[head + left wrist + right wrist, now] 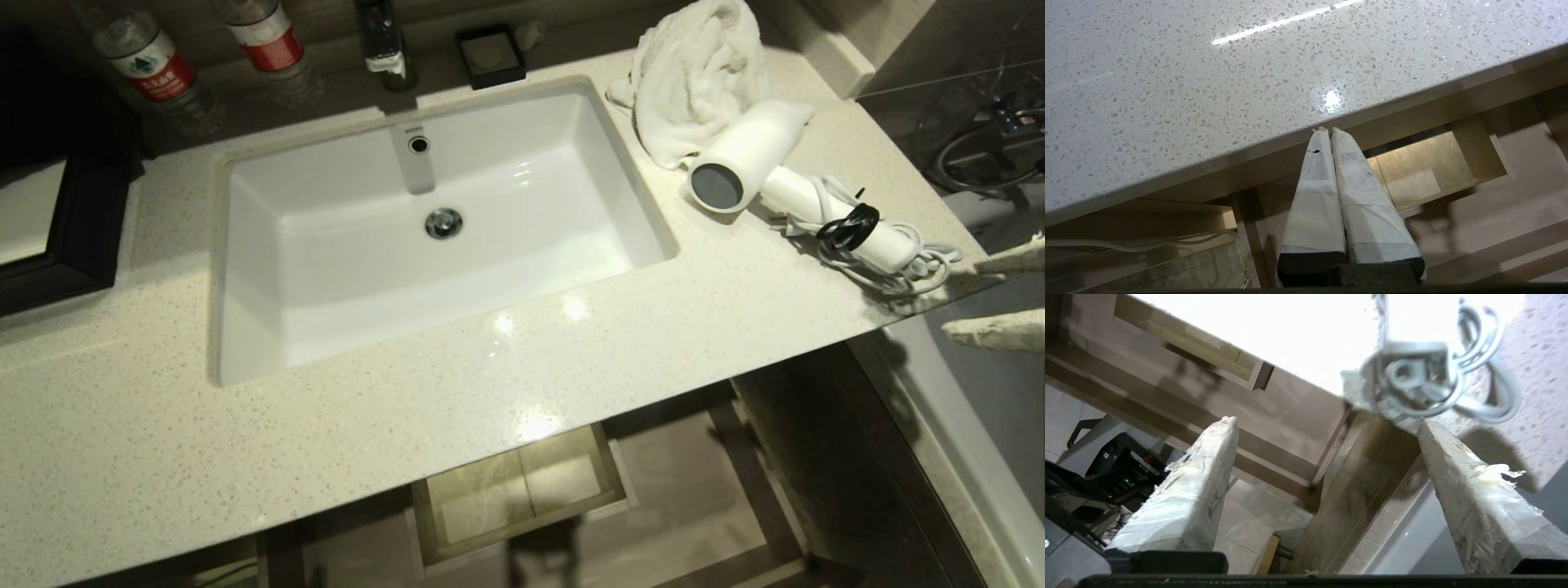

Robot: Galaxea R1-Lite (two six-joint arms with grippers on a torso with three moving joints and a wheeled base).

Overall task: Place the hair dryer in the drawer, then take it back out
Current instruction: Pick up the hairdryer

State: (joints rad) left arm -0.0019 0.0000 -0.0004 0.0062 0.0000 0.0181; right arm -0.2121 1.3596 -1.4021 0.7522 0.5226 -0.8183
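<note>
Here the speckled tabletop [571, 359] carries the hair dryer [747, 155] right of the sink [326, 269], touching a towel [694, 73]. Below, the drawer [522, 490] stands pulled out. The right tool [992, 298] is spread, empty, near the cord; the left tool [1327, 132] is pressed together.

I see a speckled pale surface [669, 327] with a white sink [343, 269] sunk into it, well off to the left of my right tool. A white terry towel [694, 73] lies bunched at the back, beyond that tool. Two water bottles [151, 65] [269, 41] stand far left at the back, beside a dark tap [384, 41] and a black dish [490, 55].
</note>
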